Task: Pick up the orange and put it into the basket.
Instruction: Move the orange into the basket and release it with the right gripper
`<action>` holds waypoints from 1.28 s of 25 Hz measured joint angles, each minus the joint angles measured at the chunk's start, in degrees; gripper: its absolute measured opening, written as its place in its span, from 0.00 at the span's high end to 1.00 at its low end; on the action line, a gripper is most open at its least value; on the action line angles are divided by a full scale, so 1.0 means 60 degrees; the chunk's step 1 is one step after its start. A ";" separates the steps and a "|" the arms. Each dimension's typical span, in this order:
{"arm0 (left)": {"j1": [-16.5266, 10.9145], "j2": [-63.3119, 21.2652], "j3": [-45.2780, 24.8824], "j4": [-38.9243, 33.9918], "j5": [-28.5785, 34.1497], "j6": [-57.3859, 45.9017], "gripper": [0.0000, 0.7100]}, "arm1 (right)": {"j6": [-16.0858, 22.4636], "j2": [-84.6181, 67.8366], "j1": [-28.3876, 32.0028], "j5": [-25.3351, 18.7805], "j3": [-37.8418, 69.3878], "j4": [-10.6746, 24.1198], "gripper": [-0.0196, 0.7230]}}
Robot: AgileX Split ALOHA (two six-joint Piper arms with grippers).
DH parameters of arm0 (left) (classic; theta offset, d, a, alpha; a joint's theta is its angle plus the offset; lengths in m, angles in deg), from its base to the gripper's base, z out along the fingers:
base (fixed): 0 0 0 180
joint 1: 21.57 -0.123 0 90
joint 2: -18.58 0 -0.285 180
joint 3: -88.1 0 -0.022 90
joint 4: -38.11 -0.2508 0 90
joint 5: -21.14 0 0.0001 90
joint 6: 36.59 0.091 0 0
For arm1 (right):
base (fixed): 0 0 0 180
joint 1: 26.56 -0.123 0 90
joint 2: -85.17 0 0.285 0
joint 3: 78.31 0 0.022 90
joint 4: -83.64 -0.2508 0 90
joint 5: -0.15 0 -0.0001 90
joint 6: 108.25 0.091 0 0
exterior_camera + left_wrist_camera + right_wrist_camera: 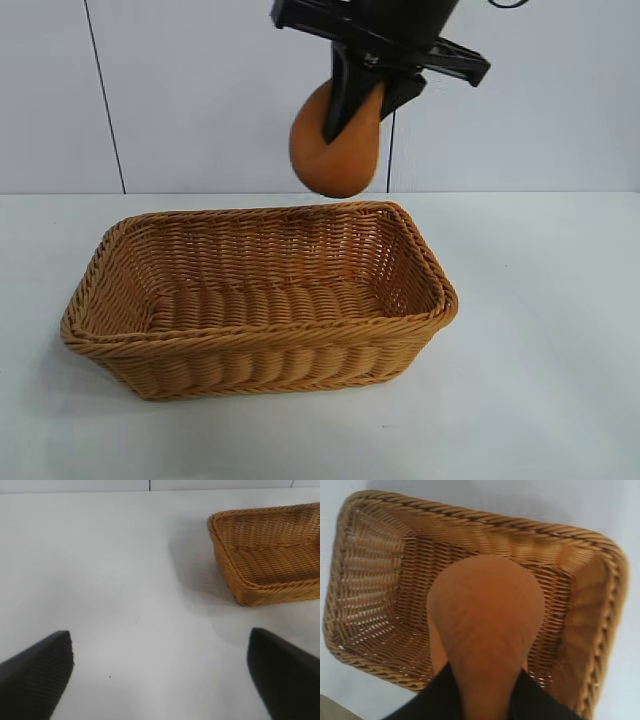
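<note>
The basket (260, 300) sits nearest on the white tabletop (540, 350), its open mouth turned up to receive the fruit, and nothing shows inside it. Above its far rim hangs the orange (337, 145), pinched at its upper part by the right gripper (355, 105), whose dark fingers (345, 95) are closed on the fruit so that most of it dangles free below. From the right wrist view the orange (487, 625) lies over the basket's interior (380, 585), so a release here would likely land inside. The left gripper (160, 675) waits off to the side above bare tabletop, fingers spread apart and holding nothing.
</note>
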State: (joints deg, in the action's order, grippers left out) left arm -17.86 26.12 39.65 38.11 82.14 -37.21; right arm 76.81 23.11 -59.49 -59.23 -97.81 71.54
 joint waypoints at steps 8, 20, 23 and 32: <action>0.0000 0.0000 0.0000 0.0000 0.0000 0.0000 0.05 | 0.0190 0.1244 -0.0712 0.0850 0.0000 0.0000 0.86; 0.0000 0.0000 0.0000 0.0000 0.0000 0.0000 0.05 | 0.0136 0.2829 -0.0730 0.1515 0.0000 -0.0125 0.84; 0.0000 0.0000 0.0000 0.0000 0.0000 0.0000 0.05 | -0.0034 0.2829 -0.0730 0.1515 -0.0013 -0.0320 0.62; 0.0000 0.0000 0.0000 0.0000 0.0000 0.0000 0.05 | -0.0248 0.2829 -0.0730 0.0833 -0.0303 0.0061 0.05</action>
State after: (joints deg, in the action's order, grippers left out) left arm -17.86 26.12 39.65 38.11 82.14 -37.21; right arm 75.32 40.08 -63.87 -54.23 -99.63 71.91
